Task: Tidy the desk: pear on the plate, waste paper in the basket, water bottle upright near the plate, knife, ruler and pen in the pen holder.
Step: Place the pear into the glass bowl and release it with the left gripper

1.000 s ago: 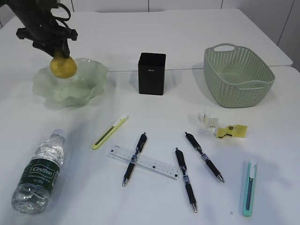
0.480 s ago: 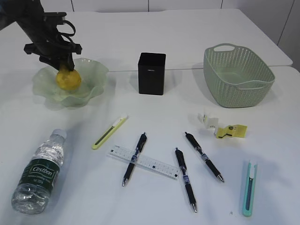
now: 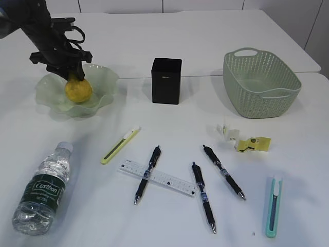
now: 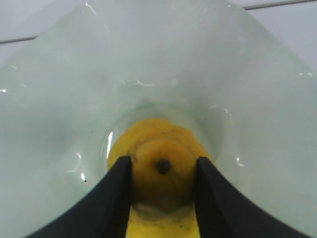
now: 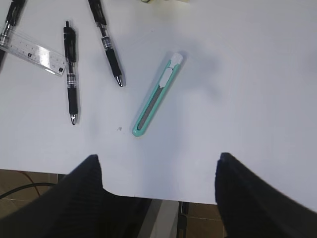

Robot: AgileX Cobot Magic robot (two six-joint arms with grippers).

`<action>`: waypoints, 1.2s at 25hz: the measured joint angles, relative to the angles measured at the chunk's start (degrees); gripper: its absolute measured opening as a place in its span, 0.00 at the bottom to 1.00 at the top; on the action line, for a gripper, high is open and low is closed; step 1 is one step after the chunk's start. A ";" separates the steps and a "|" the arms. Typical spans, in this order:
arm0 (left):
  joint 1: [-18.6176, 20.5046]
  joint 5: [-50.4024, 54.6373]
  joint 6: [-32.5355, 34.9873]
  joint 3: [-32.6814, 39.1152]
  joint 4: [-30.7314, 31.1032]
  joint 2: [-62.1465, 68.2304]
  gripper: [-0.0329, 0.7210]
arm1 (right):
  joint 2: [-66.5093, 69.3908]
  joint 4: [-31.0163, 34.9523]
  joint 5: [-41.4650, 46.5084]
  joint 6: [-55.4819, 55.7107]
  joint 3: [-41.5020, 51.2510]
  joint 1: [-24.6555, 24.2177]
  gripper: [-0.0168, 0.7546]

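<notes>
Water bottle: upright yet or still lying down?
Lying down. The water bottle rests on its side on the table, cap toward the plate.

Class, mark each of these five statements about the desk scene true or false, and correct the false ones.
1. The left gripper is closed on the pear inside the plate. True.
2. The water bottle stands upright beside the plate. False: it lies on its side near the front edge.
3. The basket has crumpled paper in it. False: the waste paper lies on the table in front of it.
4. One pen lies across the ruler. True.
5. The right gripper grips the teal knife. False: it is open above the desk, apart from the knife.
</notes>
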 joint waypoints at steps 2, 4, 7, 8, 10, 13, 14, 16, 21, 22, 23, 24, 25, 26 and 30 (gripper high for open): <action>0.00 0.00 0.00 0.00 0.00 0.00 0.39 | 0.00 0.00 0.00 0.00 0.00 0.00 0.74; 0.00 0.00 0.00 0.00 0.00 0.00 0.39 | 0.00 0.00 0.00 0.00 0.00 0.00 0.74; 0.00 0.00 0.00 0.00 0.00 0.00 0.39 | 0.00 0.00 0.00 0.00 0.00 0.00 0.74; 0.00 0.00 0.00 0.00 0.00 0.00 0.39 | 0.00 0.00 0.00 0.00 0.00 0.00 0.74; 0.00 0.00 0.00 0.00 0.12 0.00 0.39 | 0.00 0.00 0.00 0.00 0.00 0.00 0.74; 0.00 0.00 0.00 0.00 0.24 0.00 0.39 | 0.00 0.00 0.00 0.00 0.00 0.00 0.74; 0.00 0.00 0.00 0.00 0.34 0.00 0.39 | 0.00 0.00 0.00 0.00 0.00 0.00 0.74; 0.00 0.00 0.00 0.00 0.37 0.00 0.39 | 0.00 0.00 0.00 0.00 0.00 0.00 0.74; 0.00 -0.10 0.00 0.00 0.46 0.00 0.40 | 0.00 -0.02 0.00 0.00 0.00 0.00 0.74; 0.00 -0.10 0.00 0.00 0.46 0.00 0.40 | 0.00 -0.11 0.00 0.00 0.00 0.00 0.74; 0.00 -0.10 0.00 0.00 0.46 0.00 0.40 | 0.00 -0.11 0.00 0.00 0.00 0.00 0.74; 0.00 -0.10 0.00 0.00 0.46 0.00 0.40 | 0.00 -0.11 0.00 0.00 0.00 0.00 0.74; 0.00 -0.10 0.00 0.00 0.46 0.00 0.40 | 0.00 -0.11 0.00 0.00 0.00 0.00 0.74; 0.00 -0.10 0.00 0.00 0.46 0.00 0.40 | 0.00 -0.11 0.00 0.00 0.00 0.00 0.74; 0.00 -0.10 0.00 0.00 0.46 0.23 0.40 | 0.00 -0.11 0.00 0.11 0.00 0.00 0.74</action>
